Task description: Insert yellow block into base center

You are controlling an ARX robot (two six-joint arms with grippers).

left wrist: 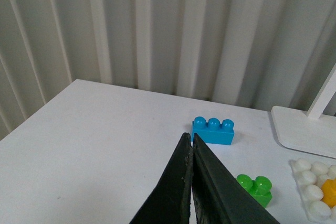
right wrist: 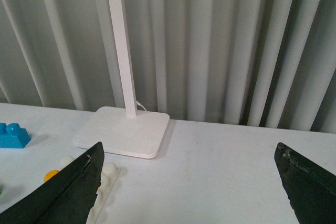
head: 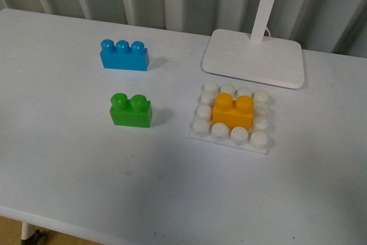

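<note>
Left wrist view shows the left gripper raised above the white table, its two dark fingers pressed flat together with nothing between them, the shared tip aimed out across the tabletop toward the curtain. Just past that tip sits the blue brick with three studs; nearer the camera and off to one side is the green brick, and at the picture's edge a corner of the base shows with a sliver of the yellow block.

Right wrist view shows the right gripper also held off the table, its jaws spread very wide (only the two dark fingertips enter the picture, at opposite lower corners) and gripping nothing. Between them lies bare tabletop, and beyond stands the white lamp foot with its upright post, in front of the grey pleated curtain.

From the front view, neither arm is visible. The yellow block stands upright on the middle of the base, ringed by white studs on all sides. The lamp foot lies just behind the base. The green brick sits well to the left of the base, and the blue brick lies farther back, behind the green one.
</note>
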